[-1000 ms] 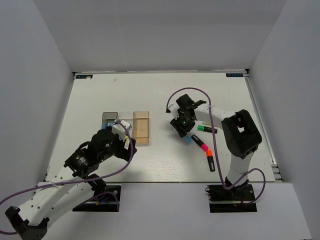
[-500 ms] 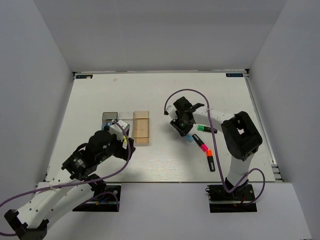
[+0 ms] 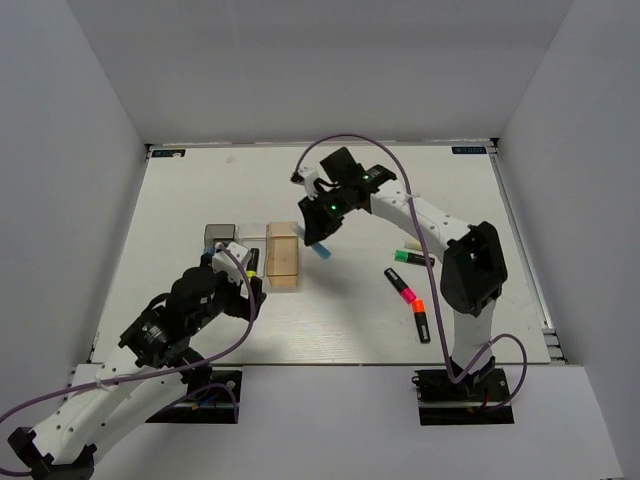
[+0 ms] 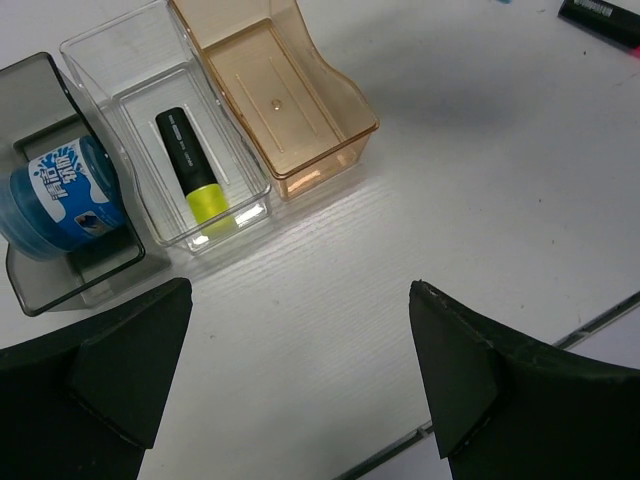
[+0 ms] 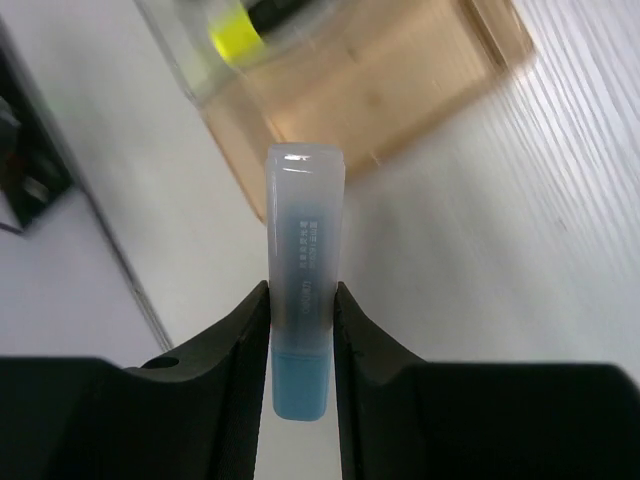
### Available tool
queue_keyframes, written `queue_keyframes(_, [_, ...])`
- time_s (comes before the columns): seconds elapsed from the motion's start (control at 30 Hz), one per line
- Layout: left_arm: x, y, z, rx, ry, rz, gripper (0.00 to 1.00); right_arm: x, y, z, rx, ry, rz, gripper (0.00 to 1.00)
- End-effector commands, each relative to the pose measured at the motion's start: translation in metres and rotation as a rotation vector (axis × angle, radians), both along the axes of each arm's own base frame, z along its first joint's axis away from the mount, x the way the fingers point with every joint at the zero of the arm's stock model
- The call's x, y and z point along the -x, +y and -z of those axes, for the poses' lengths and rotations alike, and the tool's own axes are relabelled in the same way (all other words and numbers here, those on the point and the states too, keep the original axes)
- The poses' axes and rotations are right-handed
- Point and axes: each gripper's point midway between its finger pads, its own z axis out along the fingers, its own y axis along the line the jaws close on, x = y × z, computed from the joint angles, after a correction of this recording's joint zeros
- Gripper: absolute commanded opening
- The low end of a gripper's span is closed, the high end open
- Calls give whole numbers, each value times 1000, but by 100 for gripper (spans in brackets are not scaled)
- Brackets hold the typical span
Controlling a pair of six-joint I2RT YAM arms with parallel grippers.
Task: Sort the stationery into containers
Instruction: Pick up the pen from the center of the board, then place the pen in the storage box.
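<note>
The right gripper (image 5: pixel 300 300) clamps the light-blue marker (image 5: pixel 304 240) over the white, wood-grained bench (image 4: pixel 400 200), just beside the tan tray (image 4: pixel 330 90). The left gripper (image 4: pixel 300 370) hangs spread and empty before the trays. Pale grey walls (image 3: pixel 300 70) box the bench in. A yellow highlighter (image 4: pixel 190 165) lies in the clear tray (image 4: pixel 110 60) (the blue tub (image 4: pixel 65 195) sits in the dark grey tray (image 4: pixel 40 290)) — a green highlighter (image 3: pixel 412 258), a pink highlighter (image 3: pixel 400 285) and an orange highlighter (image 3: pixel 421 320) lie loose further right.

Sitting side by side at left: dark grey rectangular tray (image 4: pixel 40 290) holding a round blue tub, clear plastic tray (image 4: pixel 110 45) holding a black highlighter with a yellow end (image 4: pixel 190 165), pale tan tray (image 4: pixel 340 100). Hanging raised just right of these: light-blue marker (image 3: pixel 320 249). Lying at right: green-ended black highlighter (image 3: pixel 412 258), pink-ended highlighter (image 3: pixel 401 285), and nearest, orange-ended highlighter (image 3: pixel 421 320).
</note>
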Motion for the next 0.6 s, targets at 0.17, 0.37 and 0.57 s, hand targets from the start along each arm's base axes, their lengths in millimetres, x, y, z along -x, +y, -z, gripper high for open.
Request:
queue_keyframes(0.17, [-7, 12, -3, -1, -67, -64, 100, -13, 87, -28, -204, 236, 275, 0])
queue_keyframes(0.37, [-9, 13, 0, -24, -55, -73, 100, -46, 98, -11, -183, 102, 486, 0])
queue_keyframes(0.57, [-9, 14, 3, -36, -46, -71, 100, -61, 102, 9, -142, 101, 552, 0])
